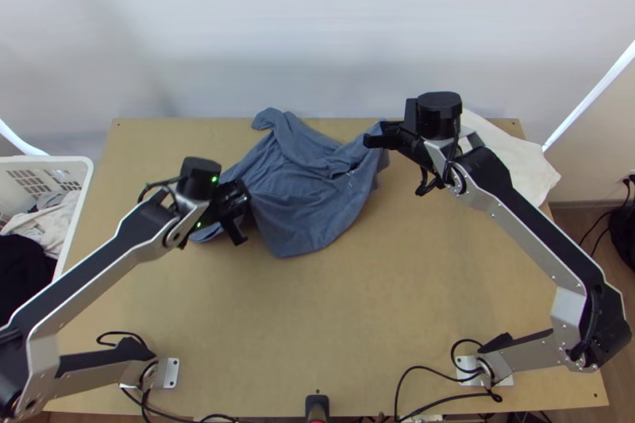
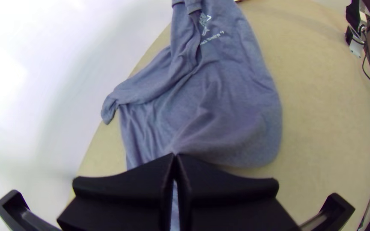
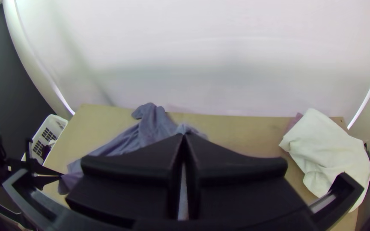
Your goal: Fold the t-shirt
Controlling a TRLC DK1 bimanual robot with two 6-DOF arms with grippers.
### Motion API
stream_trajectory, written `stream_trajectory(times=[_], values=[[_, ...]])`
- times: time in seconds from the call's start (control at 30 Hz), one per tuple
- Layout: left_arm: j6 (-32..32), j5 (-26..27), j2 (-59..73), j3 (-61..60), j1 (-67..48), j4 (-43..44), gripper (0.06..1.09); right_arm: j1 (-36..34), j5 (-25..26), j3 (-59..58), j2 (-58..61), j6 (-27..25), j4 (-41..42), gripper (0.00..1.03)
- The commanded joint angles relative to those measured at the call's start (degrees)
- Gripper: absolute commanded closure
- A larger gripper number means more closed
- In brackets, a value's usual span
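Both my left gripper (image 1: 236, 221) and my right gripper (image 1: 375, 140) are shut on the blue-grey t-shirt (image 1: 305, 193), at its left part and its upper right end. The shirt lies bunched and creased between them, a sleeve sticking out towards the table's far edge. From the left wrist, the fingers of my left gripper (image 2: 175, 157) meet on the t-shirt (image 2: 236, 98), whose printed chest patch faces up. In the right wrist view my right gripper (image 3: 184, 136) pinches cloth of the t-shirt (image 3: 150, 128), which slopes down towards the left gripper (image 3: 61, 174).
White cloth (image 1: 508, 153) lies at the table's far right corner. A white basket (image 1: 75, 173) holding light and dark clothes stands beyond the left edge. Bare wood of the table (image 1: 317, 320) extends between the shirt and the near edge, where cables run.
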Motion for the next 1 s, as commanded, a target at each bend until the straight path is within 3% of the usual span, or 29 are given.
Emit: stream_trajectory(times=[0.0,0.27,0.47,0.67,0.77,0.97], values=[[-0.83,1.85,1.46,3.84,-0.34,-1.87,1.05,0.32,-0.32,-1.08,-2.88,1.38,1.28,1.0],[-4.17,1.93,-8.39,5.34,-3.68,-7.23,1.05,-0.3,-0.4,-0.82,-7.62,2.26,0.31,1.0],[-10.67,1.67,-19.29,5.34,-6.5,-9.17,1.05,1.11,0.12,-2.4,-16.85,1.82,-2.5,1.0],[-15.42,-2.55,-28.78,5.34,-10.89,-11.19,1.05,2.16,1.62,-2.49,-27.22,-4.51,-7.6,1.0],[-18.84,-6.06,-32.12,5.51,-14.58,-13.04,1.05,1.9,1.62,-1.87,-31.62,-4.95,-11.64,1.0],[-25.17,-6.33,-35.37,5.34,-15.2,-15.58,1.05,1.37,1.62,-1.61,-36.28,-4.25,-16.82,1.0]])
